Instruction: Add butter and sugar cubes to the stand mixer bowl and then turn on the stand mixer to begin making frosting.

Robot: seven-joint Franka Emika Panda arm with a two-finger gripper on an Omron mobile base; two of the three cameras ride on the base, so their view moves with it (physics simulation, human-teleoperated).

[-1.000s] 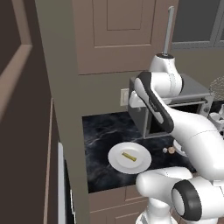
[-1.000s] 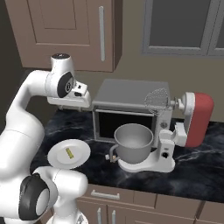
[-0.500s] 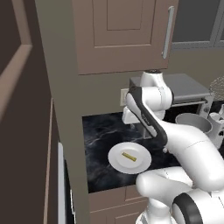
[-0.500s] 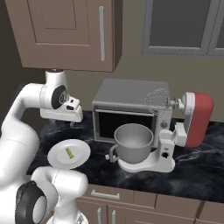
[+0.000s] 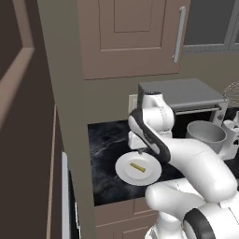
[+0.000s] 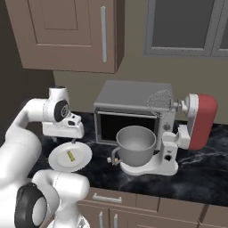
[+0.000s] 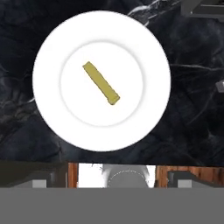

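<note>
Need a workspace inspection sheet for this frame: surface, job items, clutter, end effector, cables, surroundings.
Surface: dark marbled counter.
Job's things: butter lies alone on the white plate; stand mixer bowl sits empty on the stand mixer base, red head tilted back, whisk raised; sugar cubes not made out.
Clutter: nothing seen.
End effector: end effector open, holding nothing, poised over the plate.
Cables: nothing seen.
Surroundings: grey microwave behind the bowl, wall cabinet above, window to the right.
</note>
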